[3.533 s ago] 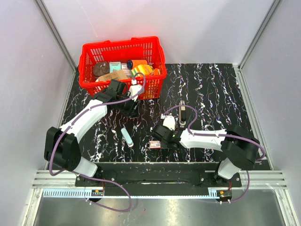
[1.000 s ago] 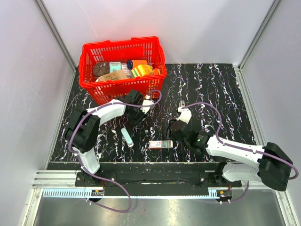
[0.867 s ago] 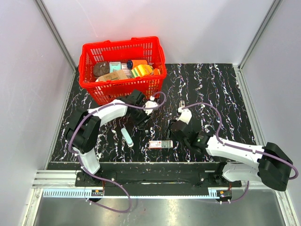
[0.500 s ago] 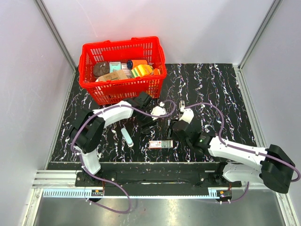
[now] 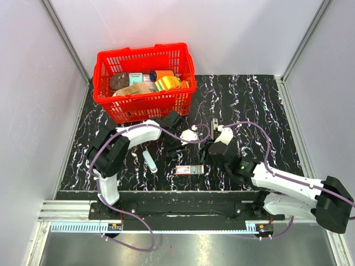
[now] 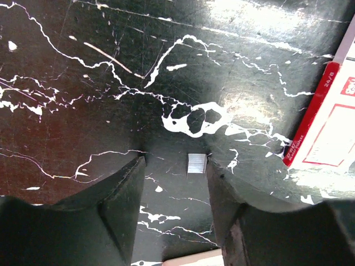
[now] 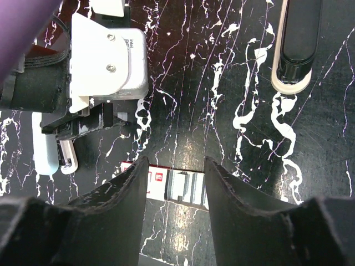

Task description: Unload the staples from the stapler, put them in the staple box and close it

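- While both arms reach over the black marbled table, the left gripper hangs low with its jaws spread and nothing pinched.
- Between its fingers, a short silver strip of staples lies flat on the table. It sits close against the finger at the right of that wrist view; whether the two touch I cannot tell.
- Likewise spread and empty, the right gripper hovers over the red-and-white staple box, which lies flat on the table and shows between its fingers in the wrist view.
- Dark with a pale base, the stapler lies on the table beyond the right gripper and a little to its right, apart from it. Its long axis runs away from the arm bases.
- Of the two arms, the right is nearer the stapler and the left is nearer the loose strip.
- Since the strip lies free, at least some staples seem to be out already. Whether the magazine holds more cannot be seen.
- For the left arm, the likely next move is to close across the strip. The strip sits off-centre, so a small sideways shift would square it between the pads.
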### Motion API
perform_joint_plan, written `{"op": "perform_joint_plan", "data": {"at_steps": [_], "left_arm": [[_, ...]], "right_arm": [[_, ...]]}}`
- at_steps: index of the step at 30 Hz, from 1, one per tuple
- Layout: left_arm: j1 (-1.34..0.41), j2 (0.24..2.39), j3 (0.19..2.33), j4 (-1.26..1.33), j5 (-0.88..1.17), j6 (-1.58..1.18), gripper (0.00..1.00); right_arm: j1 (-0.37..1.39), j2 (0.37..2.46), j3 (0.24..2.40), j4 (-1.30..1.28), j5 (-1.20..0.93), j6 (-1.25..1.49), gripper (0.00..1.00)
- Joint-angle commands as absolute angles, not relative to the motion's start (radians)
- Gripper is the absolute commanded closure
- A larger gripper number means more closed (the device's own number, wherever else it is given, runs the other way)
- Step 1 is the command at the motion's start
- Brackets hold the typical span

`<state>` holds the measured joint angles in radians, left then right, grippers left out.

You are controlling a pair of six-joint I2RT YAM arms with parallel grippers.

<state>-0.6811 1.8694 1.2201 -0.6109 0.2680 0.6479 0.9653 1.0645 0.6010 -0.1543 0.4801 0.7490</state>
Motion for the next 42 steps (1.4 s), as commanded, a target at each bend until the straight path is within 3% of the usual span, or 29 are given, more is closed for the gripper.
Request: {"op": "perform_joint_plan", "data": {"at_steps": [1,6,27,42], "left_arm": [[-0.687,1.887,1.246,-0.611,0.248,0.666,0.50],[-0.696,1.891,1.250,-0.611,0.255,0.650,0.53],[-0.701,1.899,1.244,-0.621,0.249,0.587,0.50],[-0.701,1.902,1.239,-0.629,0.245,0.555,0.79]], "right_arm": [[0.953,1.046,0.603,-0.135,0.515,0.749,0.51],[0.954,1.046,0.600,-0.132,0.506,0.749,0.53],[0.954,1.060,0.597,-0.118,0.488,0.749,0.56],[0.954,1.057,0.598,-0.118,0.485,0.746,0.57]]}}
